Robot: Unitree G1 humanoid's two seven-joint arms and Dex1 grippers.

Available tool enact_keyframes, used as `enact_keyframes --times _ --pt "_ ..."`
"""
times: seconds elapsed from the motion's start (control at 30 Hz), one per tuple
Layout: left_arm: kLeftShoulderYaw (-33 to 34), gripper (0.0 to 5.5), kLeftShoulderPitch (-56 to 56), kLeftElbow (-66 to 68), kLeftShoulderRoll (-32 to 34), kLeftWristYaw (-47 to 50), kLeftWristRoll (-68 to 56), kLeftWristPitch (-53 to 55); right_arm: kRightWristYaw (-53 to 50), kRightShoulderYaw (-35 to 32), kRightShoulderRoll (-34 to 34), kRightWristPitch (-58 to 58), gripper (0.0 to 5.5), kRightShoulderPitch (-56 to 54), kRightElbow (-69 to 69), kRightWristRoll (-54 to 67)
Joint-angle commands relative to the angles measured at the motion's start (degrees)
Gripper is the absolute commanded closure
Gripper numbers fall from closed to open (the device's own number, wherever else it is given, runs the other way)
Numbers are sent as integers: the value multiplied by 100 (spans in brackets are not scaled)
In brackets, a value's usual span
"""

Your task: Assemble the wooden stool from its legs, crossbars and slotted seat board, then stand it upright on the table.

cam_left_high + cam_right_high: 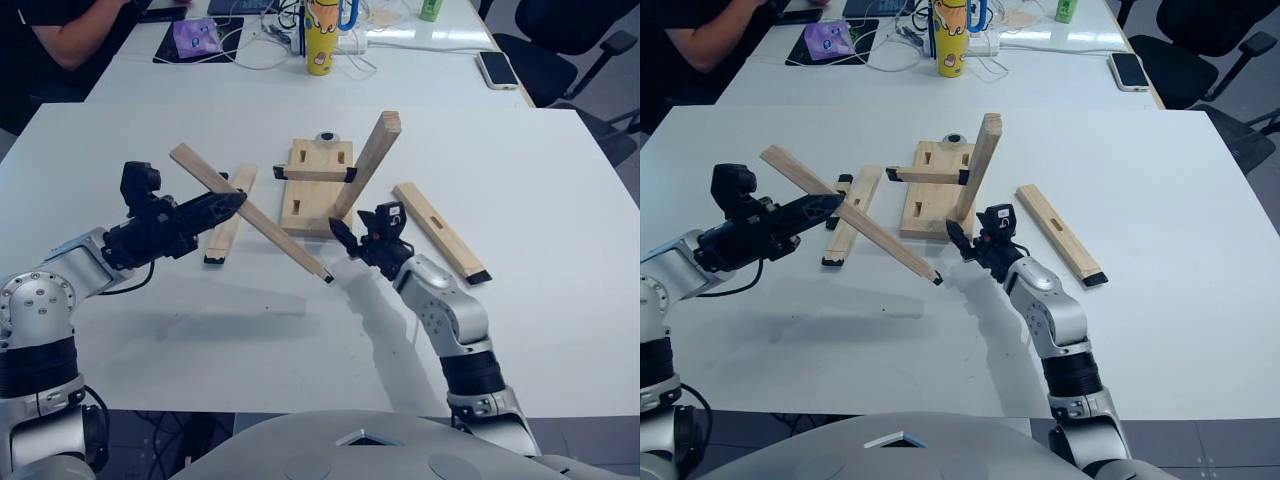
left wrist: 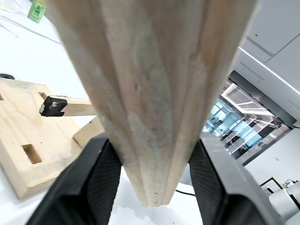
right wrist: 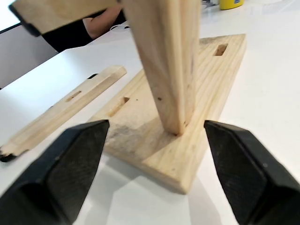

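Slanting before seat board [image 1: 305,200], leg [image 1: 272,231] in left claw [image 1: 237,199] (cup [image 1: 321,40] beyond)

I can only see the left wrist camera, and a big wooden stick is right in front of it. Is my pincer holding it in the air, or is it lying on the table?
Observer: In the air. The left pincer grips the stick near its middle, and the stick slants down with its low end seemingly clear of the table.
Operator: Where's my other pincer?
Observer: The right pincer is open, low by the near corner of the board, facing the foot of the leg standing in it.
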Motion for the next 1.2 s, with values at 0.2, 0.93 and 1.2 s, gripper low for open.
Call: enact_keyframes --times 0.2,0.93,1.2 --pt "-104 346 -113 129 -53 -247 280 -28 -1 96 323 -549 174 -485 1028 -655" --pt "-21 346 84 -325 -322 107 166 177 -738 -472 924 407 433 -412 115 -612" --pt "262 346 416 -920 -323 379 -48 119 -583 -532 168 1408 443 -128 -1053 -690"
